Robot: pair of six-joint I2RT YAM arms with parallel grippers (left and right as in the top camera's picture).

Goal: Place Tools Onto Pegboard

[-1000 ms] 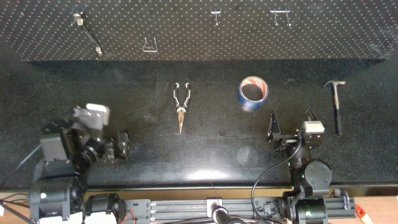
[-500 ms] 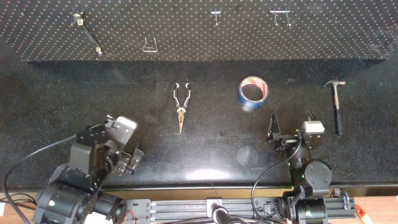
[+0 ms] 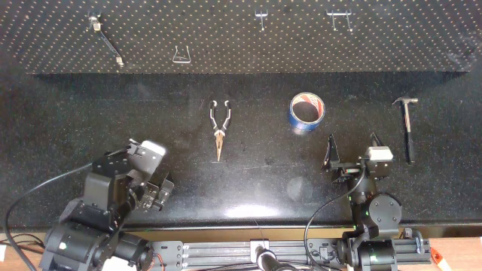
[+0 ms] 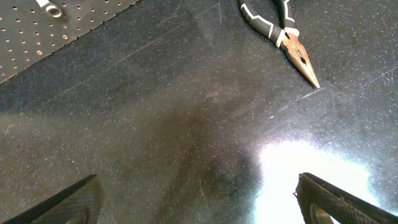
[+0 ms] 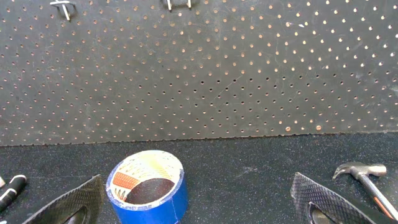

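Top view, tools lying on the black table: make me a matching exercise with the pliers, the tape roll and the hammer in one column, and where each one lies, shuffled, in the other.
Things:
1. pliers
2. tape roll
3. hammer

Places:
A. farthest right of the three
B. between the other two
C. farthest left of the three

Pairs: 1-C, 2-B, 3-A
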